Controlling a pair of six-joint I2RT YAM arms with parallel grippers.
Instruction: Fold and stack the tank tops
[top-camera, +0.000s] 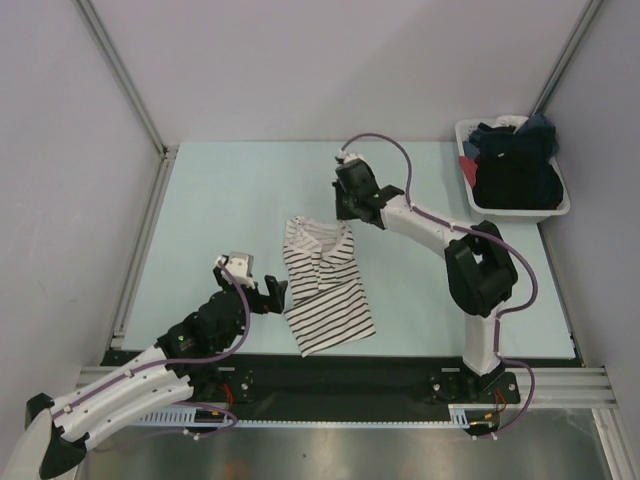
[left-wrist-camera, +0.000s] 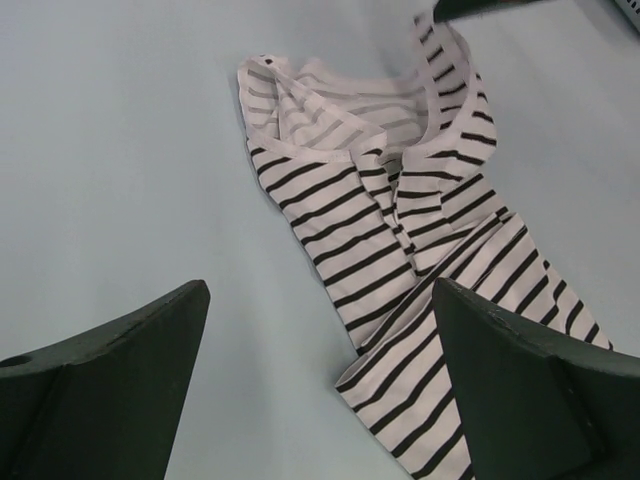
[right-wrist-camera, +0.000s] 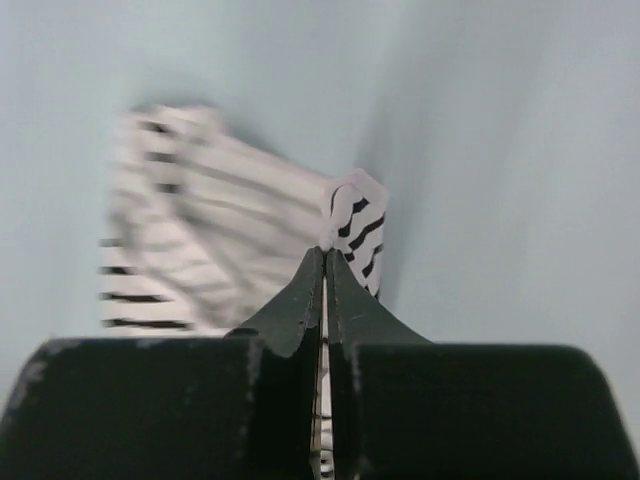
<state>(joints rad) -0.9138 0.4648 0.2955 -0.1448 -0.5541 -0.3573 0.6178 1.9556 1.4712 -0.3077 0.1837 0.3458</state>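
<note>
The white tank top with black stripes (top-camera: 325, 285) lies roughly folded in the middle of the table, neck end toward the far side. My right gripper (top-camera: 347, 212) is at its far right shoulder, shut on a pinch of the striped fabric (right-wrist-camera: 358, 225) that stands up between the closed jaws (right-wrist-camera: 326, 252). My left gripper (top-camera: 270, 295) hovers open just left of the top's lower half, with nothing between its fingers (left-wrist-camera: 320, 290); the striped top (left-wrist-camera: 400, 220) lies ahead of it and to its right. Dark clothes (top-camera: 515, 165) fill the basket; I cannot pick out a black tank top among them.
A white basket (top-camera: 556, 208) heaped with dark garments stands at the far right corner of the pale blue table (top-camera: 230, 210). Metal frame rails (top-camera: 140, 250) run along the table's left side and near edge.
</note>
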